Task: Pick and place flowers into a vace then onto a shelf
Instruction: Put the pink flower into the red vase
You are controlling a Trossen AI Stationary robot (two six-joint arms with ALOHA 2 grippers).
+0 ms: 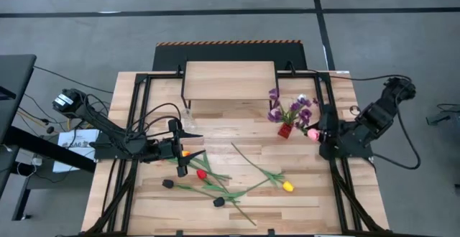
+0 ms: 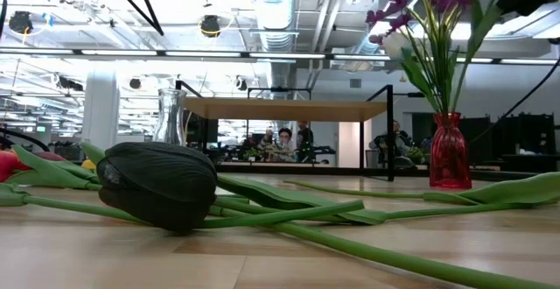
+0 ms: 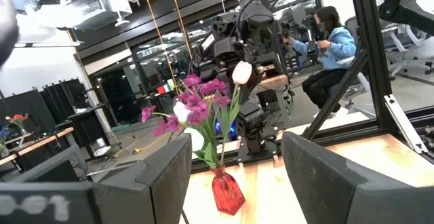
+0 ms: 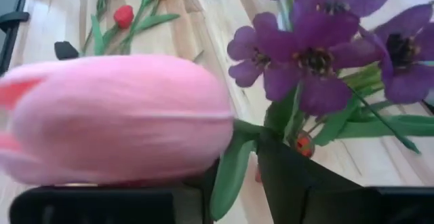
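Note:
A red vase point(image 1: 286, 130) with purple sprigs point(image 4: 319, 54) stands right of the table's middle, beside the light-wood shelf point(image 1: 230, 79). My right gripper point(image 1: 319, 133) hovers just right of that vase, shut on a pink flower point(image 4: 115, 119). A clear glass vase point(image 1: 188, 113) stands by the shelf's left leg. Black point(image 2: 157, 184), red point(image 1: 201, 174), orange point(image 1: 185, 153) and yellow point(image 1: 287, 187) flowers lie flat on the table near its front. My left gripper point(image 3: 237, 146) is open above the orange flower and holds nothing. My right gripper pinches the pink flower between its two fingers on the green stem and leaf just below the head point(image 4: 227, 173). The fingers slant down from the table's right side. The head point(image 1: 313, 131) sticks out sideways, away from the red vase; the stem's lower end is hidden.
The shelf's black legs point(image 1: 183, 86) and the black frame rails point(image 1: 136, 108) run along the table's sides. In the low view the shelf point(image 2: 284, 109) stands at the back, with people seated in the room beyond. Bare wood lies between the loose flowers and the red vase.

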